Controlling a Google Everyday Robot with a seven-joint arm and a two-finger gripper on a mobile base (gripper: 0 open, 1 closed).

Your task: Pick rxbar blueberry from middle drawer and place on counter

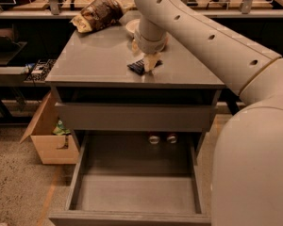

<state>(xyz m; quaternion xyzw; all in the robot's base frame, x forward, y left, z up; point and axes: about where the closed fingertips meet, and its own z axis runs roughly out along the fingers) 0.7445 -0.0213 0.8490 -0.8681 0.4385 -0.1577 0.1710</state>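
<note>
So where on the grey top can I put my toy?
The left half of the counter, between the snack bag and the front edge, is bare. It's crowded mid-back: the end effector is at the rxbar blueberry, near a bowl.
</note>
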